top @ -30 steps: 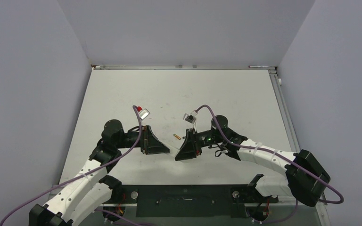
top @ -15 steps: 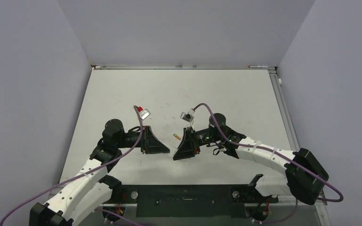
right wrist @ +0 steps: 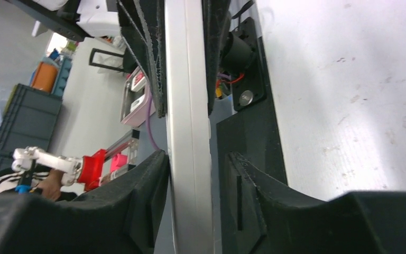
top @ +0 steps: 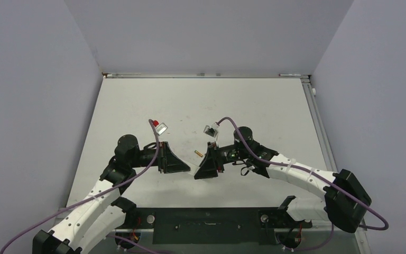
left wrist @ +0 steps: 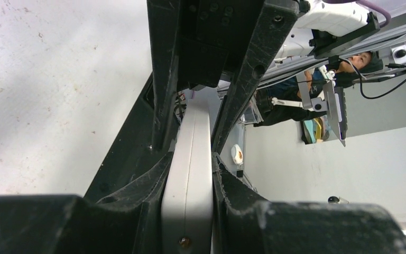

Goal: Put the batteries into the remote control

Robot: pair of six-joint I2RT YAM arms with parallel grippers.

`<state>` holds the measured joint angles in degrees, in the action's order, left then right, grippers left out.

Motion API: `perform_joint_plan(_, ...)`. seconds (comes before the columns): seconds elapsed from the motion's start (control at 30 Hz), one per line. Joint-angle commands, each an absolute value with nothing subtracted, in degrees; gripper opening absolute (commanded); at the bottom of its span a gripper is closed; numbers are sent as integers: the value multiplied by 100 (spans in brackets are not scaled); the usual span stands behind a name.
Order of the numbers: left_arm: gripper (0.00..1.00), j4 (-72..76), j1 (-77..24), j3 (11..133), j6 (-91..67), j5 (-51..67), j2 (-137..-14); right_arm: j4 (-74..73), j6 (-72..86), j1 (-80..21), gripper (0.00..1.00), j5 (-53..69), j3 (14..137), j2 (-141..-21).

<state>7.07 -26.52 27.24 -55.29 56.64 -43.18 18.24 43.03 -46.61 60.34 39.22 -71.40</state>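
Note:
The white remote control hangs edge-on above the table between my two grippers, which face each other tip to tip. My left gripper is shut on it, both pads pressed against its flat sides. My right gripper stands open around the remote's other end: one finger touches it and a gap shows at the other finger. In the top view the left gripper and right gripper almost meet, and only a sliver of the remote shows. A yellow-gold battery lies on the table just beyond them.
The white table is bounded by grey walls at the left, back and right. A black base plate runs along the near edge between the arm bases. Purple cables loop above both wrists.
My left gripper has closed onto the remote. My right gripper, which gripped it before, has let its jaws part and shifted slightly left.

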Motion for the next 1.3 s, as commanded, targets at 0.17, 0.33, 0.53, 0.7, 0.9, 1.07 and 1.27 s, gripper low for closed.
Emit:
perform_joint_plan(0.17,0,623,-2637,2735,-5619,5202,-4059,1198,3677,-4588,51,4878,3865,-6363)
perform_joint_plan(0.33,0,615,-2626,2667,-5731,5018,-3957,1524,4059,-4579,54,4175,3461,-5788)
perform_joint_plan(0.53,0,969,-2610,2491,-6073,4796,-3756,2126,4748,-4579,55,3508,2847,-5226)
perform_joint_plan(0.7,0,1195,-2602,2362,-6299,4640,-3680,2729,5255,-4579,55,3277,2457,-4997)
perform_joint_plan(0.9,0,1568,-2602,2136,-6631,4459,-3568,3290,5706,-4577,55,3013,2119,-4729)
perform_joint_plan(1.07,0,2030,-2602,1930,-6918,4356,-3560,3634,6029,-4579,55,2872,1957,-4726)
perform_joint_plan(1.27,0,2638,-2602,1706,-7302,4237,-3540,3815,6223,-4587,54,2841,1926,-4878)
